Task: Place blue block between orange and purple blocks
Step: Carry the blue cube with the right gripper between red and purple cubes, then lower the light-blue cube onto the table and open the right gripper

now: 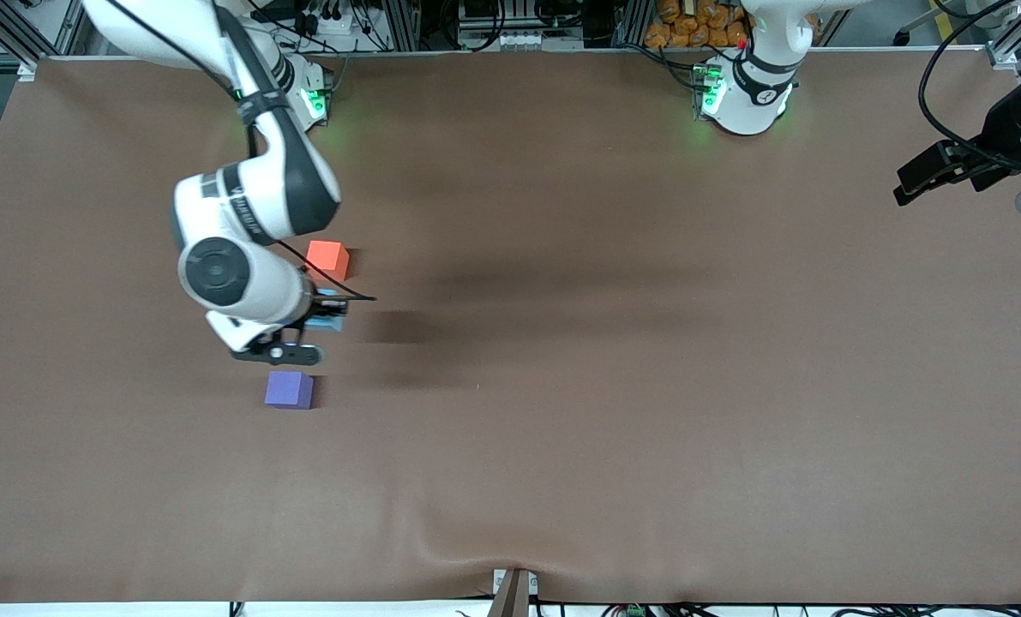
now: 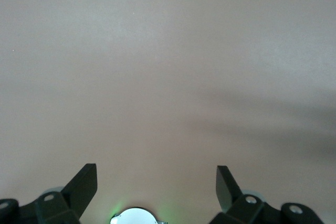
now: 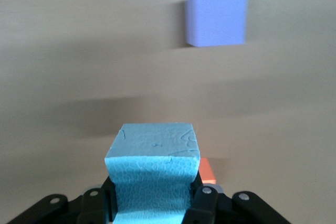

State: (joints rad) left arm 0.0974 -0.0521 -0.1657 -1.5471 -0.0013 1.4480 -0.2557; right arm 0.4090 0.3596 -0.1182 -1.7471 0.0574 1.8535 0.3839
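The right end effector (image 1: pixel 326 319) was found clamped on the blue block (image 3: pixel 153 174), its fingers (image 3: pixel 206 203) pressed against two opposing faces so that the foam bulged slightly between them. In the front view only a sliver of that block showed beside the wrist housing. The block was held over the brown worktop (image 1: pixel 613 360), above the gap between the orange block (image 1: pixel 327 257) and the purple block (image 1: pixel 289 390). It was clear of the surface.

The orange block lay farther from the front camera, the purple block nearer to it, both resting flat on the worktop toward the right arm's end and apart from each other. In the right wrist view the purple block stood clear ahead of the held cube, while a corner of the orange block showed just beside the finger mount.

The left end effector (image 2: pixel 156 187) waited over bare worktop at the left arm's end, well apart from all three blocks, its fingers (image 2: pixel 84 184) standing wide apart and holding nothing.
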